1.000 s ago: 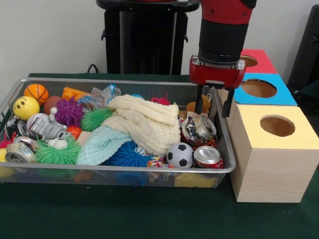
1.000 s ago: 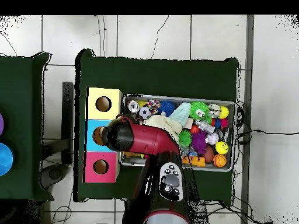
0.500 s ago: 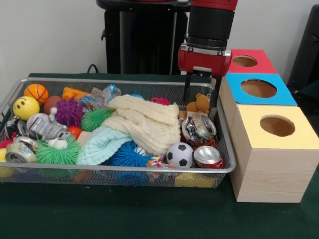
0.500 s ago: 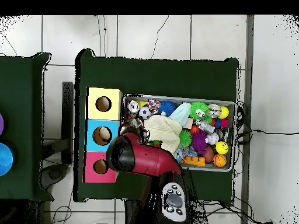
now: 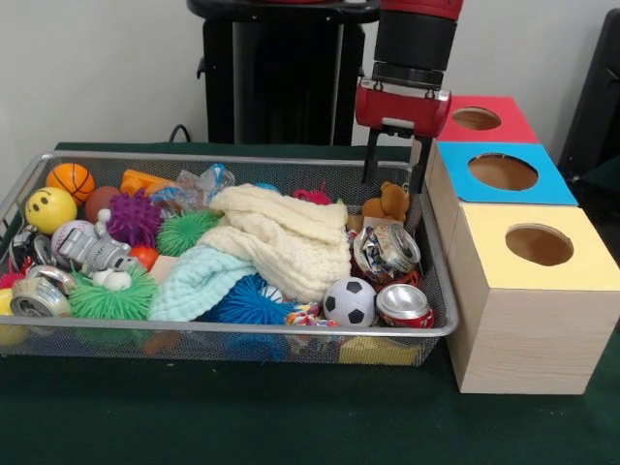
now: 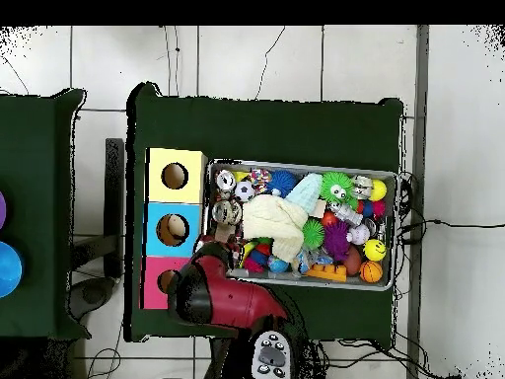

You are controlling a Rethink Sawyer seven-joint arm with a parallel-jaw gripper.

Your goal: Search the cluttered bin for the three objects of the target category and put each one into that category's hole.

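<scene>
1. Hovering in the upper right of the front view, the gripper [image 5: 395, 170] hangs above the far right corner of the wire bin [image 5: 232, 329], its two dark fingers spread apart with nothing between them.
2. The small brown teddy bear [image 5: 388, 202] sits directly below and slightly toward the frame's bottom from the fingertips, close beneath them but apparently not touching.
3. The bear lies on its side, so its long axis runs nearly left to right; a straight descent would likely bracket it.
4. Just below the bear lie two crushed cans [image 5: 387, 249], beside the cream cloth [image 5: 286, 237].
5. The red box [image 5: 511, 123], blue box [image 5: 552, 183] and yellow box [image 5: 572, 257] stand just right of the bin.
6. The target category cannot be told from these views; the bear is judged the likeliest pick.
</scene>
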